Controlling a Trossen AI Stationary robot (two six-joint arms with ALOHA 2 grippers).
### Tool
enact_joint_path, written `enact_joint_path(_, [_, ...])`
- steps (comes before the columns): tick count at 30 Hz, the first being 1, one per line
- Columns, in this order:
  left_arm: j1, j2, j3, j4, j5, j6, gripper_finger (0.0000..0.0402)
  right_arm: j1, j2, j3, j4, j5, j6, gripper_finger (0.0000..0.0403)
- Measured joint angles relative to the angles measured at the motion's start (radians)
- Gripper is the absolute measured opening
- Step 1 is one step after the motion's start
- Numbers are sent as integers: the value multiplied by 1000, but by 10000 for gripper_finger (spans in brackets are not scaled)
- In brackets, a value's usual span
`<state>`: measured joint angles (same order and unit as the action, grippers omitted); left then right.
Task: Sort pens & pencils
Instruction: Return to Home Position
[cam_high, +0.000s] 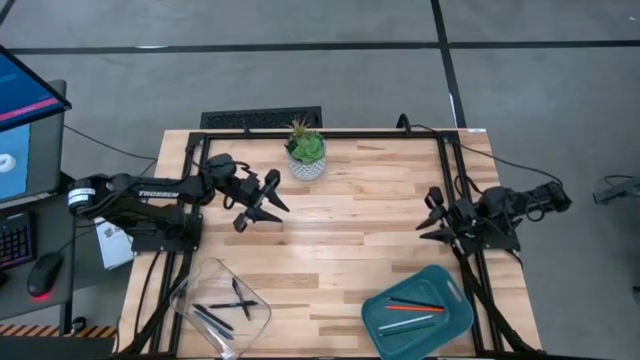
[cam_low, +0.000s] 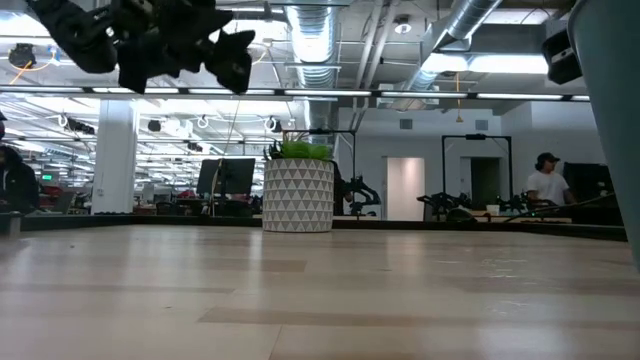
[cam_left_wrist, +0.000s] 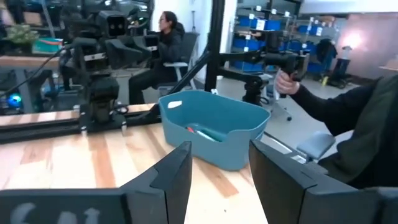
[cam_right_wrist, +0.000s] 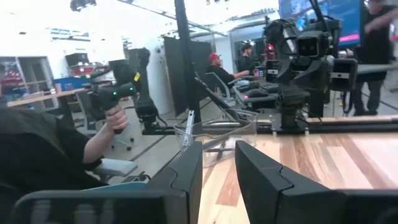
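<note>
Jaws parted, empty, left gripper (cam_high: 278, 213) and right gripper (cam_high: 430, 214) hover over the surface (cam_high: 350, 245); your careless swing home could clip the plant (cam_high: 306, 150).

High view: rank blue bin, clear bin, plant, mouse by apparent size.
1-2. Blue bin and clear bin: about alike, too close to rank.
3. Plant; it stands up toward the camera, so its lead over the mouse is less sure.
4. Mouse.
</note>
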<state>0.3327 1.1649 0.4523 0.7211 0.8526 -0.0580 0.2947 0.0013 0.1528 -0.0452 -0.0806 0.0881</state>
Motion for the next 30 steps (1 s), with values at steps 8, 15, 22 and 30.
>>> enact_joint_path(8, [60,-35,-85,123,117,-73,149,-61,0,0,-25,-27,42,118])
enact_joint_path(15, [114,-263,-175,191,186,-210,149,-81,0,0,-53,-28,70,118])
enact_joint_path(22, [116,-503,-245,165,176,-301,149,-108,0,0,-51,-28,66,118])
enact_joint_path(30, [116,-715,-247,-256,-14,-169,149,-181,0,0,-52,-47,66,118])
